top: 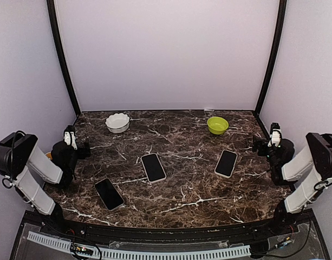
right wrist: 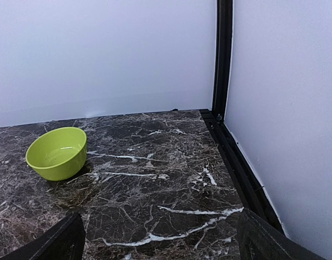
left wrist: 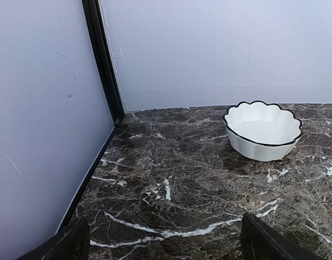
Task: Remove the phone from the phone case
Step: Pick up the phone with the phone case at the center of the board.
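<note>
Three phones lie flat, screen up, on the dark marble table [top: 182, 200] in the top view. The middle phone [top: 153, 167] has a pale rim around it, like a phone case. The right phone [top: 226, 163] shows a thinner light edge. The left phone [top: 109, 194] looks dark all over. My left gripper [top: 75, 142] [left wrist: 166, 244] hovers open by the left wall, far from every phone. My right gripper [top: 266, 143] [right wrist: 160, 241] hovers open by the right wall. Neither wrist view shows a phone.
A white scalloped bowl [top: 117, 122] [left wrist: 262, 130] stands at the back left, ahead and right of my left gripper. A lime green bowl [top: 217, 125] [right wrist: 57, 153] stands at the back right. Black frame posts [left wrist: 103, 59] [right wrist: 224, 54] and pale walls enclose the table.
</note>
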### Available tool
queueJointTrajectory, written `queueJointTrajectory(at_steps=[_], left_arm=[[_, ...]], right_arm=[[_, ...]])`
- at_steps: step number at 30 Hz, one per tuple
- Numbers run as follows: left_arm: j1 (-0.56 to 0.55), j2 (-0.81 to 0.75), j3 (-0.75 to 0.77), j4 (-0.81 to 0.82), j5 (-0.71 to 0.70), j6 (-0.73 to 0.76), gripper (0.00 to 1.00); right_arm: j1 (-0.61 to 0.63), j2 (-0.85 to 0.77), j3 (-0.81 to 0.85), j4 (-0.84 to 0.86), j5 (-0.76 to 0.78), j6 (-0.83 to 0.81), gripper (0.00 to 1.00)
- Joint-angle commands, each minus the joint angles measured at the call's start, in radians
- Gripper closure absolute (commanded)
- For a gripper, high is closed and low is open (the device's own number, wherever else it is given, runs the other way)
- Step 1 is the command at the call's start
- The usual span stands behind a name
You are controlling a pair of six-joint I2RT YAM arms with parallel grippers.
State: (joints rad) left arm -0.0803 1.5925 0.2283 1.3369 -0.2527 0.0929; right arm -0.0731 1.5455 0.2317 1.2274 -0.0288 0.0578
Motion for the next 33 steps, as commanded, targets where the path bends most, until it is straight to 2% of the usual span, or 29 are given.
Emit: queueJointTrajectory(at_steps=[1,3,5,7,12,17,20,24,26,29,33], left_arm=[[0.003,-0.051,0.002,-0.011,-0.025,-0.01,0.01],[-0.014,-0.057,-0.012,0.033,-0.052,0.008,0.01],[-0.035,-0.107,0.003,-0.017,-0.09,0.021,0.01],[-0.044,-0.18,0.056,-0.236,-0.111,0.007,0.01],[-0.052,-0.317,0.203,-0.588,-0.14,-0.072,0.01],[-0.052,-0.365,0.4,-0.939,-0.203,-0.183,0.01],[-0.053,-0.372,0.555,-1.147,-0.206,-0.248,0.01],[-0.053,-0.36,0.725,-1.495,-0.159,-0.317,0.01],[-0.053,-0.358,0.78,-1.611,-0.108,-0.338,0.01],[-0.054,-0.367,0.814,-1.733,0.005,-0.342,0.01],[-0.052,-0.387,0.771,-1.823,0.148,-0.349,0.01]], right_arm=[[0.03,-0.042,0.025,-0.005,0.074,-0.005,0.02],[0.052,-0.095,0.053,-0.121,0.148,-0.01,0.01],[0.066,-0.149,0.099,-0.255,0.201,0.0,0.01],[0.091,-0.196,0.149,-0.387,0.24,0.042,0.02],[0.108,-0.258,0.295,-0.695,0.244,0.191,0.01],[0.11,-0.219,0.542,-1.077,0.242,0.347,0.01],[0.113,-0.204,0.622,-1.251,0.251,0.427,0.01],[0.115,-0.182,0.7,-1.435,0.235,0.49,0.01],[0.117,-0.156,0.744,-1.533,0.219,0.516,0.01],[0.124,-0.128,0.788,-1.663,0.215,0.554,0.01],[0.164,-0.128,0.823,-1.785,0.225,0.608,0.02]])
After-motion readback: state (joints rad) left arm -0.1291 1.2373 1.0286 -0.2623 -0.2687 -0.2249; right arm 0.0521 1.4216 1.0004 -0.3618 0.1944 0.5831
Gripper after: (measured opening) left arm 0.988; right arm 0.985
